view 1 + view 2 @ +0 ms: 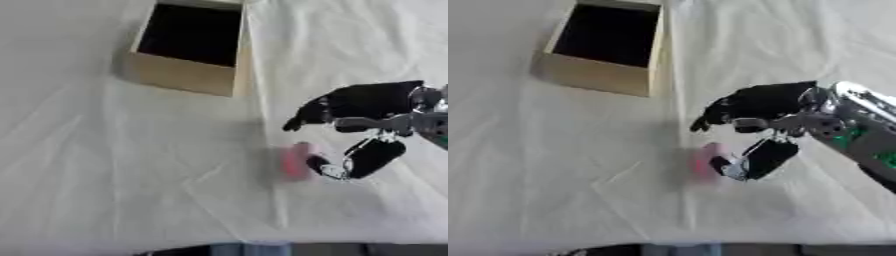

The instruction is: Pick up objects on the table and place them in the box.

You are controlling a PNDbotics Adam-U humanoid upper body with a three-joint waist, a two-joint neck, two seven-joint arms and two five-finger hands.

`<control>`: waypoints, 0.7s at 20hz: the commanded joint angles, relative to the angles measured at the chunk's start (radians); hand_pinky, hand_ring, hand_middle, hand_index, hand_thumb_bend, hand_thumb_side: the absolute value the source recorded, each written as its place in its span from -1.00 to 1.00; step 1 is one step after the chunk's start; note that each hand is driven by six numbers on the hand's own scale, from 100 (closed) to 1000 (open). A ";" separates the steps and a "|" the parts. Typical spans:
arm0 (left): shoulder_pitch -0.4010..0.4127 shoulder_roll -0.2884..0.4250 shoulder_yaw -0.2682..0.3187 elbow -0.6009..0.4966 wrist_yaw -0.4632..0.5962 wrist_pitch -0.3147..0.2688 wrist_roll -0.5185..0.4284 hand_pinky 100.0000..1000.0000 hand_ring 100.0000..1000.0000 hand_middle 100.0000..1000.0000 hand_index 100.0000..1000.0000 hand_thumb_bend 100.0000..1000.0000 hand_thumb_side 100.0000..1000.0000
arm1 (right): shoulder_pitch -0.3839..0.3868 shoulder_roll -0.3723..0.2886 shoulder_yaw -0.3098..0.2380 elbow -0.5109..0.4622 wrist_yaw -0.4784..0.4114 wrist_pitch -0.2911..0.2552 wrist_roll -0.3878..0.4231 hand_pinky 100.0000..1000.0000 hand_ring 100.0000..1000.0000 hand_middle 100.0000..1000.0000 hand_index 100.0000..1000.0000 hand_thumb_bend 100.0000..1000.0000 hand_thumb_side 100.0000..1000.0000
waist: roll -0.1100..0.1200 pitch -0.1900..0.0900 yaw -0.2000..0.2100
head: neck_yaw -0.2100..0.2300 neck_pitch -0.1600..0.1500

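A: Right eye view, right hand [767,125] status?
B: Fingers spread; thumb tip against pink object [705,159], nothing pinched.
A: Object location?
B: On tabletop [553,165], well apart from box [597,77].

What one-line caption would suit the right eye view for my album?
Robot's right hand reaches over a small pink object on the white cloth, the open wooden box waiting beyond.

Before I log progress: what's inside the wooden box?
The open rectangular wooden box shows only a dark interior, with nothing visible in it; shadow hides its floor. The small pink object lies on the white cloth by the right robot hand.
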 commanded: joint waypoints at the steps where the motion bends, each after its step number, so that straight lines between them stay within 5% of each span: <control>1: -0.008 0.019 0.002 -0.019 0.006 -0.001 -0.004 0.44 0.50 0.36 0.70 0.27 0.66 | 0.002 -0.018 -0.005 -0.014 0.032 -0.016 0.017 0.68 0.67 0.38 0.79 -0.87 0.16 | 0.004 -0.012 0.001 | 0.000 0.006; 5: -0.007 0.017 0.002 -0.019 0.006 -0.002 -0.006 0.44 0.50 0.36 0.70 0.27 0.66 | 0.013 -0.017 -0.004 -0.014 0.063 -0.041 0.029 0.66 0.62 0.11 0.69 -0.86 0.16 | 0.006 -0.011 0.000 | -0.002 0.006; 14: -0.009 0.013 0.001 -0.019 0.009 -0.004 -0.009 0.43 0.49 0.35 0.70 0.26 0.66 | 0.035 -0.005 0.005 -0.014 0.129 -0.030 0.029 0.57 0.45 -0.04 0.52 -0.82 -0.01 | 0.010 -0.008 0.001 | -0.014 0.006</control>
